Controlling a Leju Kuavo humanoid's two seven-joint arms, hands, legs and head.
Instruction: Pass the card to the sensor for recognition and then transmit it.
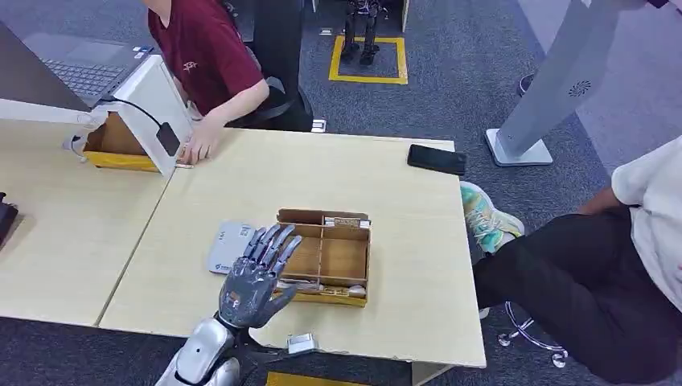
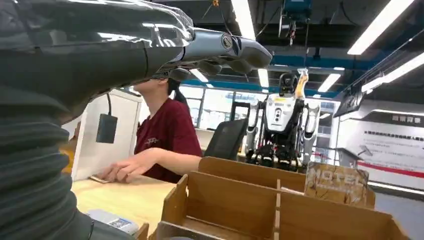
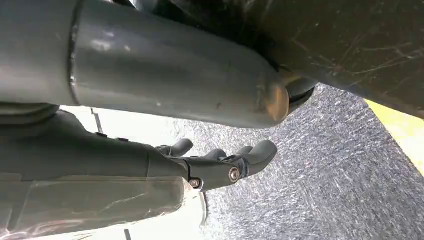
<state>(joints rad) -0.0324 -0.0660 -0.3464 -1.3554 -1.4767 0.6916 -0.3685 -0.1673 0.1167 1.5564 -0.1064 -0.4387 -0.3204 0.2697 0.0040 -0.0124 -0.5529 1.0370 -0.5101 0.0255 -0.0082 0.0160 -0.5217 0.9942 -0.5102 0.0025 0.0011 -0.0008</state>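
A wooden divided box sits mid-table. A brown card marked HOTEL stands upright in its far compartment; the left wrist view shows the card above the box wall. A flat grey-white sensor pad lies on the table just left of the box, and its edge appears in the left wrist view. My left hand hovers over the box's near left corner, fingers spread and holding nothing. My right hand hangs beside my body above the carpet, fingers loosely extended and holding nothing.
A person in a red shirt sits across the table, one hand by a white box with a black module. A black phone lies far right. Another person sits at the right. A small grey item rests at the near edge.
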